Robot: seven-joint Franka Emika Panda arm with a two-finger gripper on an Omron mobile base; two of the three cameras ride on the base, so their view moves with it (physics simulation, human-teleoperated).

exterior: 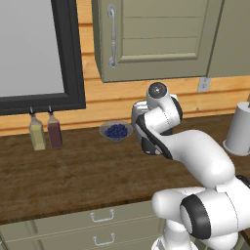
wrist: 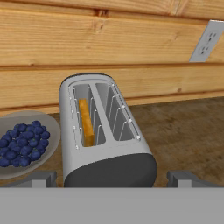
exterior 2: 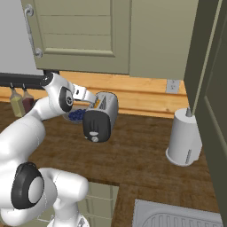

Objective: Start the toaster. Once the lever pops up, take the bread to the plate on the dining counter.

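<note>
Two slots run along the top of the toaster (wrist: 103,131) in the hand view, and the bread (wrist: 86,122) stands on edge in the left one, sunk low; the right base view shows that toaster (exterior 2: 101,116) from its dark end panel with the pale knob, its slots in view by the hand. In the left base view the arm covers the toaster, while the bowl of blueberries (exterior: 116,131) and two bottles (exterior: 45,131) on the table (exterior: 63,176) are plain to see. The toaster's long axis runs from the near dark end toward the far wooden wall, beside the bowl. The arm reaches forward with the hand tilted down above the toaster. The pincer (wrist: 112,178) is spread wide, its tips either side of the toaster's near end, pinching nothing
</note>
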